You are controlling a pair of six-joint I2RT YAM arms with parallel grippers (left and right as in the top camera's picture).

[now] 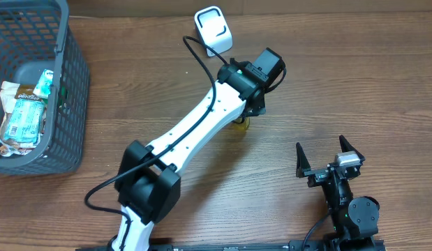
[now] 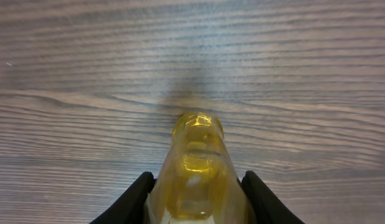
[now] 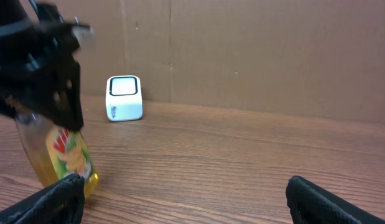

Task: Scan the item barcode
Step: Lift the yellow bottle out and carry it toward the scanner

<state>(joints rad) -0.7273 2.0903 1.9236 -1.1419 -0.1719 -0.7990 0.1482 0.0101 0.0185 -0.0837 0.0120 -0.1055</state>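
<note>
There is one bottle [image 2: 198, 146], one scanner [image 1: 214, 28], one basket [image 1: 70, 84] and two arms, each with one gripper. The basket holds a few snack packets [image 1: 24, 115]; they overlap, so I cannot count them exactly.

The left gripper [image 2: 197, 175] is clamped partway closed around the bottle. Its two black fingers [image 2: 135, 200] press on the bottle's left and right sides, and the yellow body fills the gap between them. The grip sits at the bottle's upper part. From the right wrist view the label [image 3: 68, 152] and base hang below the gripper, and the bottle leans a little. Its base is at or just above the table [image 1: 355, 77]. One of the right gripper's own fingers hides the spot, so I cannot tell if it touches.

The bottle is near the middle of the table. It is nearer than the scanner and a little to its right, with bare wood between them. The white scanner stands at the far edge, close to the cardboard wall [image 3: 273, 56]. The basket sits at the far left, well apart from both.

The right gripper [image 1: 320, 144] is spread wide with nothing between its fingers. It rests at the near right, touching nothing and well apart from the bottle.
</note>
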